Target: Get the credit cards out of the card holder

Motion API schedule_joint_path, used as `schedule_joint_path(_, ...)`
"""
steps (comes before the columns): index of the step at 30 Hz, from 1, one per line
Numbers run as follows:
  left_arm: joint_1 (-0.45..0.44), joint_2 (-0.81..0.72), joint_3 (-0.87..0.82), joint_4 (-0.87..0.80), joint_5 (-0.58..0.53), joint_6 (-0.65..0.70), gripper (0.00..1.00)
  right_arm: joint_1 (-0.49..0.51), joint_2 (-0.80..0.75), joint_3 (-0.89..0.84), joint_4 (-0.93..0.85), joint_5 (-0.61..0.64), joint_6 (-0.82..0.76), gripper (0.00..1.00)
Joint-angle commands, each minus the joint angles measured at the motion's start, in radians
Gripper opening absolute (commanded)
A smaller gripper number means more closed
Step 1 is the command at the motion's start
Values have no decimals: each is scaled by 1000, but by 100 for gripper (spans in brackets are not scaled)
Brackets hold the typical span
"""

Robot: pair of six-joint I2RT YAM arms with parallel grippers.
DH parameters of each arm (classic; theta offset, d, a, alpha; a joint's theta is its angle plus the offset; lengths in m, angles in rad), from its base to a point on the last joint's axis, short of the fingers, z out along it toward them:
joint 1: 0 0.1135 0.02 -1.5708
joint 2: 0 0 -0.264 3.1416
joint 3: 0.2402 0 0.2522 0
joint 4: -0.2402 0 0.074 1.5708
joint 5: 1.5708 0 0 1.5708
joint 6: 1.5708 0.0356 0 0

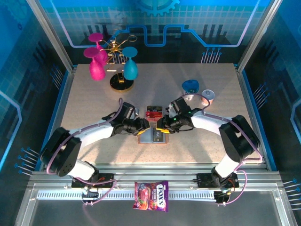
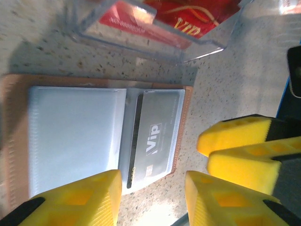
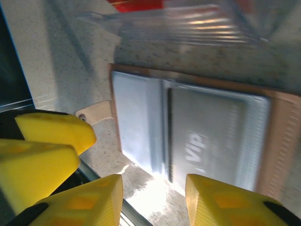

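Left tool (image 2: 153, 200) gapes at card holder (image 2: 70, 127) containing VIP card (image 2: 153, 139).

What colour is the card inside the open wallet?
Grey card with white Vip lettering and a dark stripe; clearest in the left wrist view.

The open wallet (image 1: 151, 137) lies near the middle of the table (image 1: 80, 96). The left gripper (image 1: 143, 125) and the right gripper (image 1: 162, 126) close its two sides, and a clear box (image 1: 154, 113) stands just behind it. Toward the near edge the way is free. A stand with glasses (image 1: 121, 81) blocks the far left corner, and cups (image 1: 190, 86) stand toward the far right.
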Motion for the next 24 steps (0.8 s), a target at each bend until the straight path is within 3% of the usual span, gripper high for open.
schedule_joint_path(1,-31,67,55,69,53,-34,40,-25,-33,-50,-14,-4,-21,38)
schedule_joint_path(10,-58,190,65,149,99,-76,32,-32,-6,-90,34,-25,-11,33)
schedule_joint_path(24,-60,248,64,151,115,-82,31,-29,43,-79,62,-51,-8,32)
